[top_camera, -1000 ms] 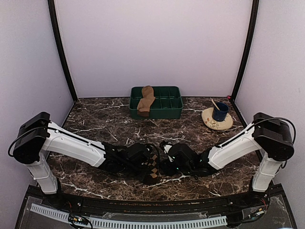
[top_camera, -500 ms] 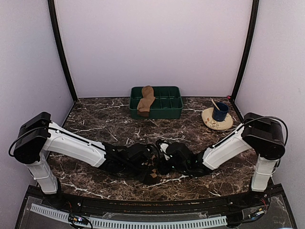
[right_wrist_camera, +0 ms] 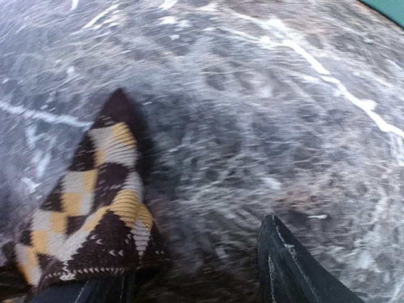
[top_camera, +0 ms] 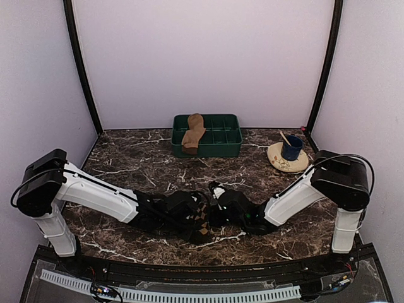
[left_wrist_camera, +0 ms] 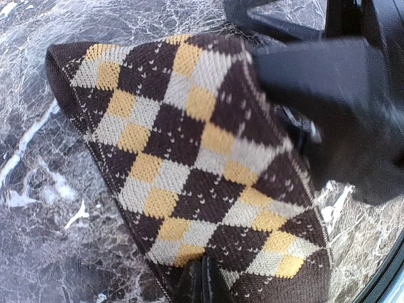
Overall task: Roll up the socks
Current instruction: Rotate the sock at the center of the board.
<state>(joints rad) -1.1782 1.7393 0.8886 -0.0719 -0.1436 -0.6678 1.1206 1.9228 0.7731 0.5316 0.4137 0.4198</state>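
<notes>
The argyle sock [left_wrist_camera: 189, 158] lies on the table [top_camera: 126, 158], well nearer the arms than the green tray [top_camera: 230, 149] holding the tan sock [top_camera: 193, 134]. The left hand [left_wrist_camera: 202, 284], pressed together, pinches its edge. The right hand [right_wrist_camera: 192, 273] stands spread alongside. The roll likely needs even, tight turns.

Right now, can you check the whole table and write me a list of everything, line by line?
Surface: dark marble table, nothing spilled seen.
Job's things: argyle sock lying near the front edge; tan sock lying in the tray.
Clutter: blue cup on a plate, back right.
Grippers: left tool shut on argyle sock's edge; right tool open, one finger against that sock.
Cables: black cable looping at left arm's shoulder.
Surroundings: plain pale walls, black posts.
</notes>
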